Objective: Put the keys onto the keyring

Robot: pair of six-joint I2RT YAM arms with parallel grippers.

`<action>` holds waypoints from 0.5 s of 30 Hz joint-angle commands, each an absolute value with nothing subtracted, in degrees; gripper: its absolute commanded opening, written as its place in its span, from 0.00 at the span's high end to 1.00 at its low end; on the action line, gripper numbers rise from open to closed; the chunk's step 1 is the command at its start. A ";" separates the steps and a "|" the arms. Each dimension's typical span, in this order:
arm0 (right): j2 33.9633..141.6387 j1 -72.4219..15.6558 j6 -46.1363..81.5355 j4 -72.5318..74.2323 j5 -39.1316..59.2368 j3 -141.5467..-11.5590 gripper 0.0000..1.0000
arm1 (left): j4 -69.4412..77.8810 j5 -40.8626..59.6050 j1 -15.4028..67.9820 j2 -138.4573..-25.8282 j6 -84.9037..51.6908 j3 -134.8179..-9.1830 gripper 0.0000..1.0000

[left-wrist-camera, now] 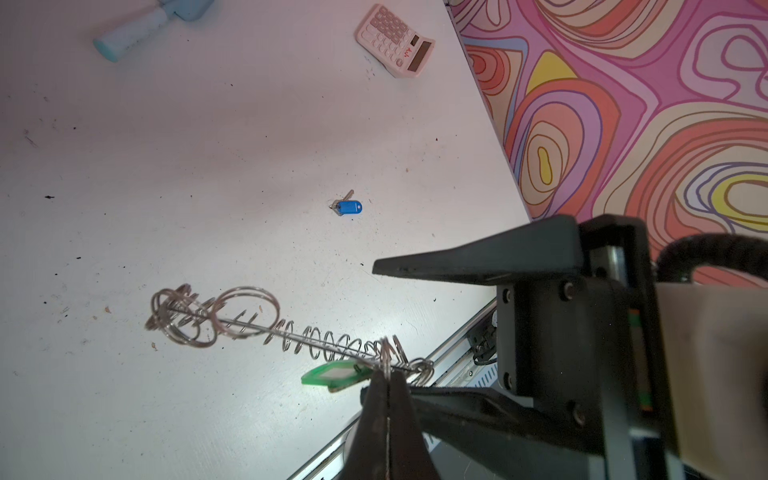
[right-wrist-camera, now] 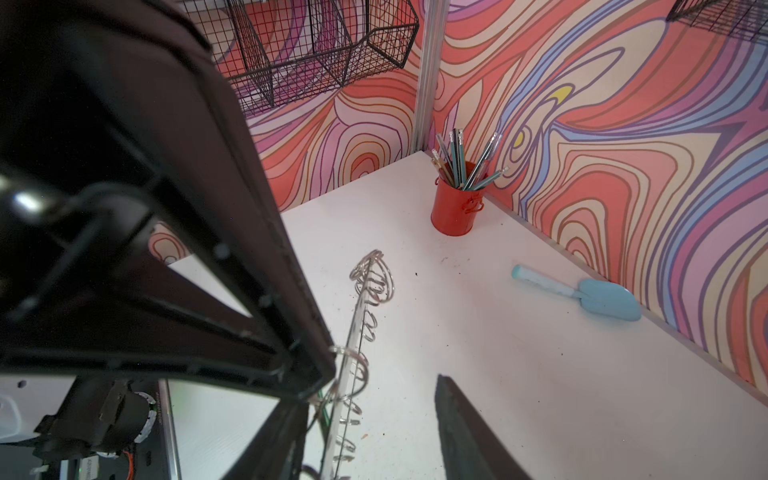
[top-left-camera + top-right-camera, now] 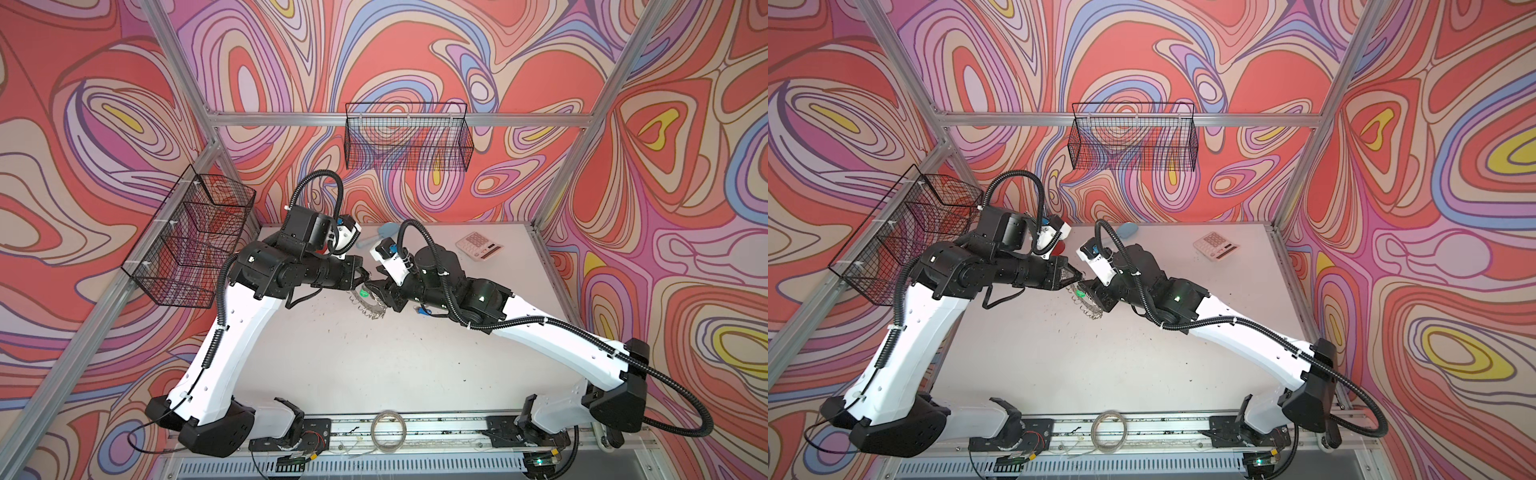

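Right, keyring [image 1: 291,334] is held on edge over the table [image 1: 208,166], rim pinched in the left gripper [image 1: 388,376], jaws tight together on it. Green-tag key [image 1: 334,376] sits against the rim right at that pinch; I can't tell whether it's threaded. Blue-tag key [image 1: 348,208] lies flat on the table, well apart. I read this as the green key's threading step. Right gripper [image 2: 374,392] straddles the disc, jaws apart, nothing held. Next move needs a firm pinch on the green key. Both forearms reach high, tips meeting mid-table.

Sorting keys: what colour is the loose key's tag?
The tag is blue; left wrist view.
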State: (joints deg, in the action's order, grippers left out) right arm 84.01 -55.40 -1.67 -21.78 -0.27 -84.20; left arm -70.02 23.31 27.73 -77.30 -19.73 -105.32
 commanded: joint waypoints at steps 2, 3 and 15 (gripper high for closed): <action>82.92 -54.74 -3.24 -23.29 -6.13 -84.68 0.60 | -71.98 24.95 27.97 -74.84 -19.89 -105.92 1.00; 82.75 -54.74 -3.24 -23.37 -6.15 -84.57 0.63 | -72.07 24.68 27.98 -74.72 -19.89 -105.83 1.00; 80.33 -54.75 -1.94 -20.14 -2.58 -80.42 1.00 | -72.16 25.95 27.92 -74.57 -18.38 -104.32 1.00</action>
